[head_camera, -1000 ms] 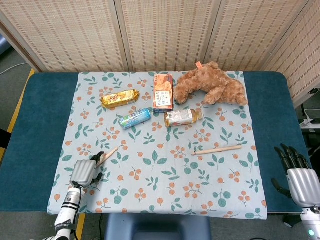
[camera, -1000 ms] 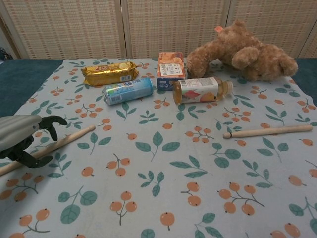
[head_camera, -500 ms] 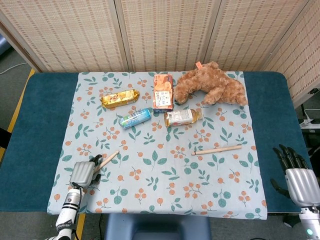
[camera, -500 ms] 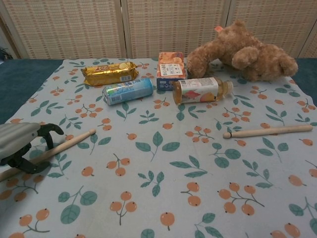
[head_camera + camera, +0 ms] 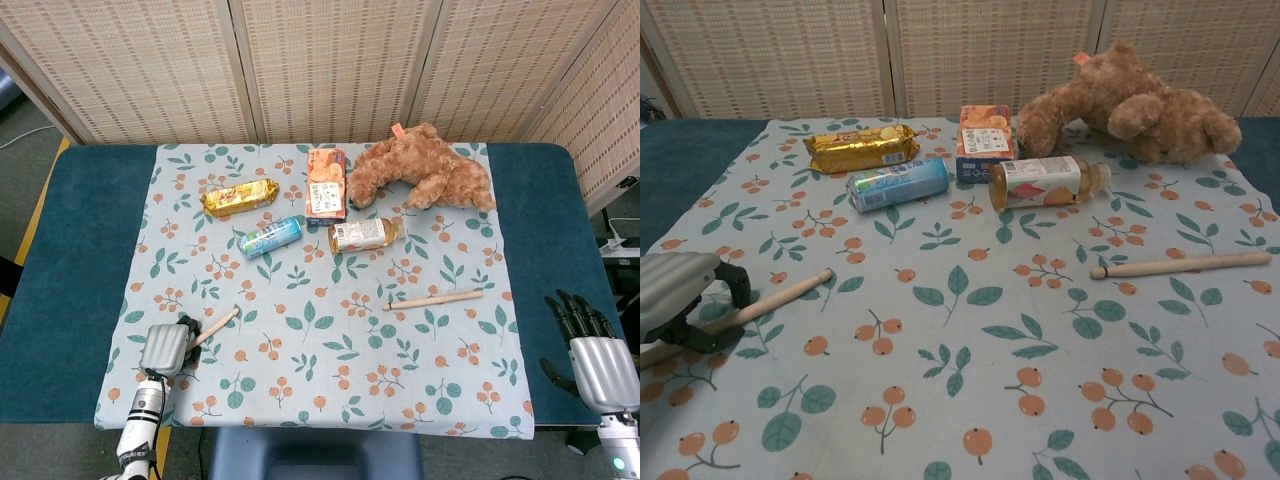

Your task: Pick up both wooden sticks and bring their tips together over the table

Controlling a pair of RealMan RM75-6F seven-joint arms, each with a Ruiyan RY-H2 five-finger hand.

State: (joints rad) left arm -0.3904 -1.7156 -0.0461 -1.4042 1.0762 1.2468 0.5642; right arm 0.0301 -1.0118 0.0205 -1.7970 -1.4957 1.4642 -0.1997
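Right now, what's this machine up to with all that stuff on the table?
The left hand has its fingers curled around one wooden stick, which lies on the cloth. The right hand hangs open over the table's right end, apart from the other stick. The snacks, drinks and teddy bear lie untouched.

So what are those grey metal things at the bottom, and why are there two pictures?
They are a robot's two hands. One camera looks down from its head, the other looks forward from its chest. The left hand has its fingers curled around one wooden stick that lies on the leafy cloth. The right hand waits open over the table's right end, holding nothing. The other stick lies alone. Further back are a teddy bear, a bottle, a can, a snack box and a gold packet.
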